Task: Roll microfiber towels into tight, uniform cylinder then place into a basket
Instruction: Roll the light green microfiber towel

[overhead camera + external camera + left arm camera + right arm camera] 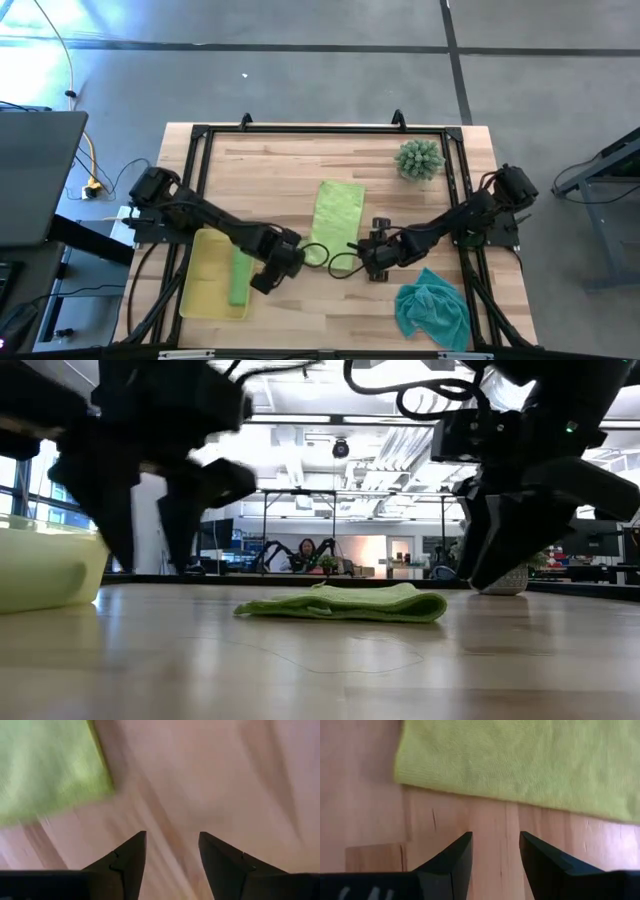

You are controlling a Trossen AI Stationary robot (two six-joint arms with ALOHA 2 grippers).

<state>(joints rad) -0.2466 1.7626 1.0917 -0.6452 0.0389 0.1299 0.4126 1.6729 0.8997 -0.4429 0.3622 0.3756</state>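
The left gripper is held apart and empty beside the basket, where a rolled green towel lies. The right gripper is spread, empty, by the flat green towel. A teal towel is crumpled near-right.

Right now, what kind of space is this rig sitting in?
Probably a robotics lab or open workshop. The wooden table stands on a bare concrete floor; the low view shows exposed ceiling lights and, far behind, another arm rig with a person seated at it.
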